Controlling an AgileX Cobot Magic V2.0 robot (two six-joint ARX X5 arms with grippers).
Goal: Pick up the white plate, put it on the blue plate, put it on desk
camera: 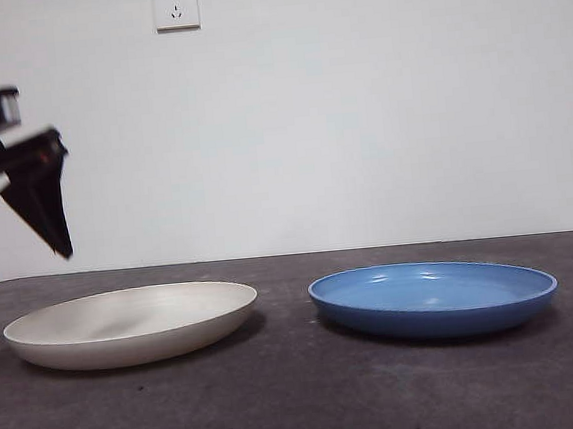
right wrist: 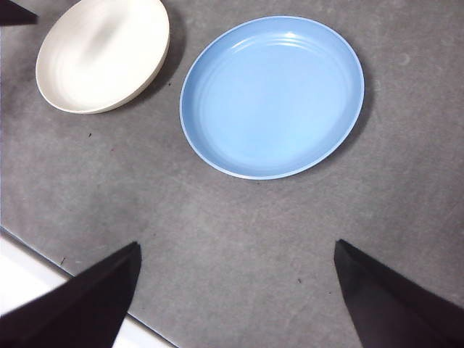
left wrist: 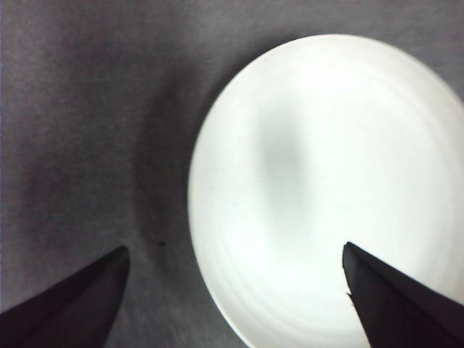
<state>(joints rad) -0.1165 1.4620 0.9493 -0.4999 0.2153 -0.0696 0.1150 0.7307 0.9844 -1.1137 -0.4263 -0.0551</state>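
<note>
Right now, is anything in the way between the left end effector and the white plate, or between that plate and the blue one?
Nothing visible. The left end effector hangs open above the white plate, with only air between. Only bare desk separates it from the blue plate.

Left end effector (left wrist: 235, 301) aloft with jaws wide apart; right end effector (right wrist: 235, 293) likewise, high.

White plate (left wrist: 319, 188): overexposed and blurred in the left wrist view, cut by the frame edge.
Left tool (camera: 40, 211): cropped at the front view's edge.
Wall socket (camera: 175, 5): top cut off.
</note>
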